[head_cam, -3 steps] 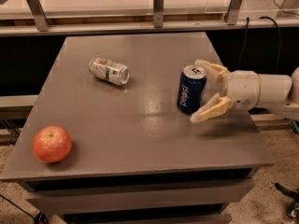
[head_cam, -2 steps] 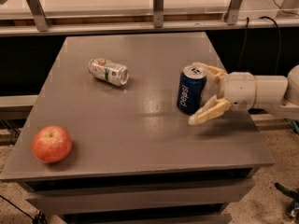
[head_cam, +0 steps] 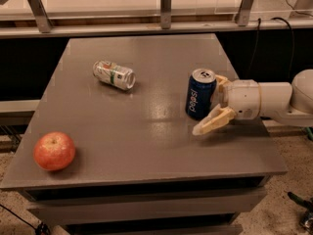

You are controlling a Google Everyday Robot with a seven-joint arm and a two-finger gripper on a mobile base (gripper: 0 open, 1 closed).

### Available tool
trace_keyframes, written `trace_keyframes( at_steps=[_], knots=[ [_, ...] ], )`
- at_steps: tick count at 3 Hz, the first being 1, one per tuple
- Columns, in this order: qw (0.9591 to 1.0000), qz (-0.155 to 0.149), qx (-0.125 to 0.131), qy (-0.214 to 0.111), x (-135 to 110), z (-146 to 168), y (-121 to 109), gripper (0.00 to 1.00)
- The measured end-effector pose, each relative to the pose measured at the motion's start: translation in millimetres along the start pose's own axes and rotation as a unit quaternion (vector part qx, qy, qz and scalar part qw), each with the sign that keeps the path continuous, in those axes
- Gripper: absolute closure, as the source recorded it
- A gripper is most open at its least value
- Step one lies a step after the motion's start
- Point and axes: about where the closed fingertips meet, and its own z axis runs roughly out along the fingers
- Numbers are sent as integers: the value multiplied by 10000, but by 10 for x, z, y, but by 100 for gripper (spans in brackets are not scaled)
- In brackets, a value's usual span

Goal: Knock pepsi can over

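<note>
Grey and matte, the square table top [head_cam: 146, 151] fills most of the one camera view, with a soft patch of reflected light near its middle. Below the front edge the table steps down in two more grey tiers.

Toward the right side stands the dark blue aluminium pepsi can [head_cam: 200, 95], white lettering running down its side and its silver top showing; it is on its base, perhaps leaning a touch, though I cannot tell for sure. The robot's two-finger gripper [head_cam: 208, 104] reaches in from the right edge on a thick white arm [head_cam: 266, 99], and its cream fingers [head_cam: 213, 121] are spread wide apart – one slants down in front of the can toward the table, the other shows just behind the can's upper right shoulder. The can sits in the gap between them; whether either finger touches it I cannot tell.

Well apart, toward the back left, a silver-white drink can with green and red markings [head_cam: 114, 75] lies on its side. Near the front left corner rests a round red apple [head_cam: 54, 151].

Behind the table runs a pale ledge [head_cam: 98, 29] carrying slanted metal struts [head_cam: 166, 6], with dark shadow beneath it. A black cable [head_cam: 256, 38] hangs at the right – and speckled beige floor [head_cam: 288, 219] shows at the lower right.
</note>
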Motion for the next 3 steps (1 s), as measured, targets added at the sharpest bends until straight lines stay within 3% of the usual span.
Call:
trace_keyframes(
  at_steps=[3],
  knots=[
    [9998,116,145,-107,-88,-79,-57,0]
  ],
)
